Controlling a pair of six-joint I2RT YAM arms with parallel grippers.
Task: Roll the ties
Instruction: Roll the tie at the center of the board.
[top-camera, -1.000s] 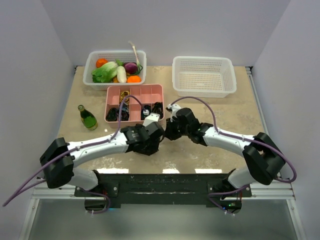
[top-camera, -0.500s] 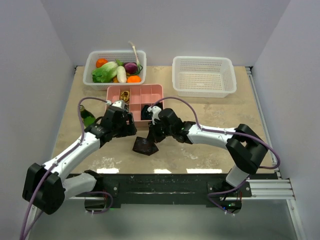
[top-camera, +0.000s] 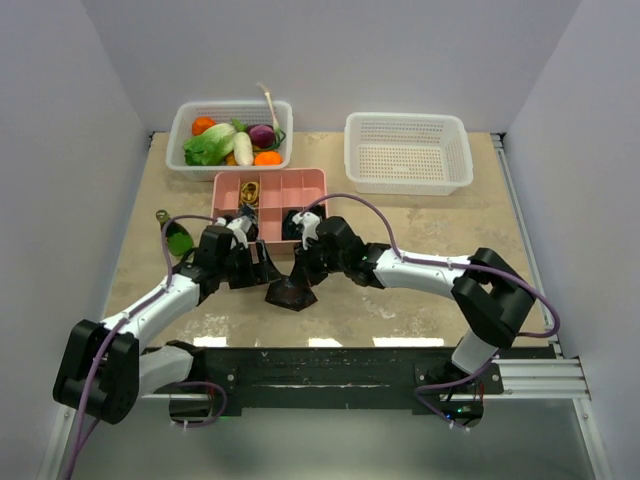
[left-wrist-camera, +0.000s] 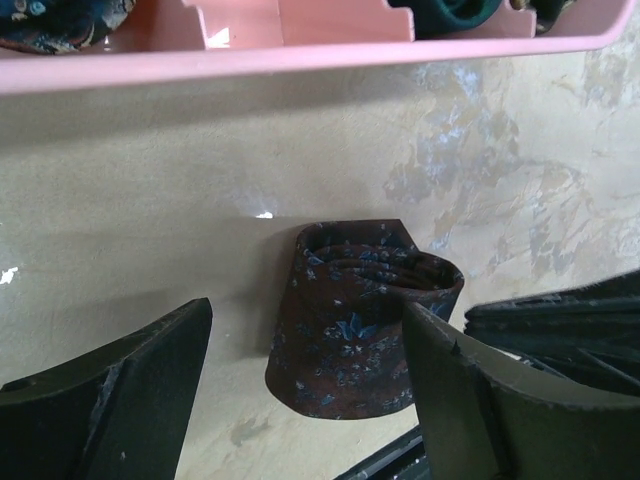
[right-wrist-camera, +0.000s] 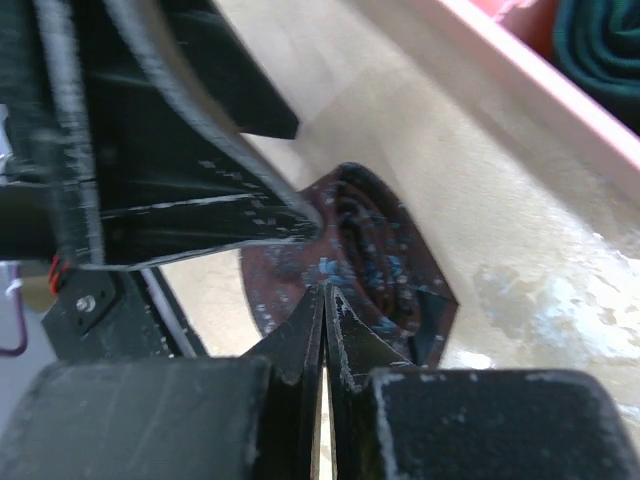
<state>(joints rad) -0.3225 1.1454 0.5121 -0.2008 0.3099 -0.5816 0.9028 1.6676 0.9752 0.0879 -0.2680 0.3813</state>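
Plain pale walls (top-camera: 330, 60) on 3 sides, beige marbled surface (top-camera: 500, 215) btwn them, black metal rail (top-camera: 330, 365) at near edge, even light.

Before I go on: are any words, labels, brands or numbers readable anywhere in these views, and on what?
None can be read.
The rolled tie shows only a blue flower pattern, no lettering.
The pink tray is plain.
The green bottle is too small to tell whether it bears a label.

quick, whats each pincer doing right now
Left pincer: open, one finger either side of the rolled tie.
Right pincer: closed, tips against the rolled tie; whether it pinches fabric cannot be told.
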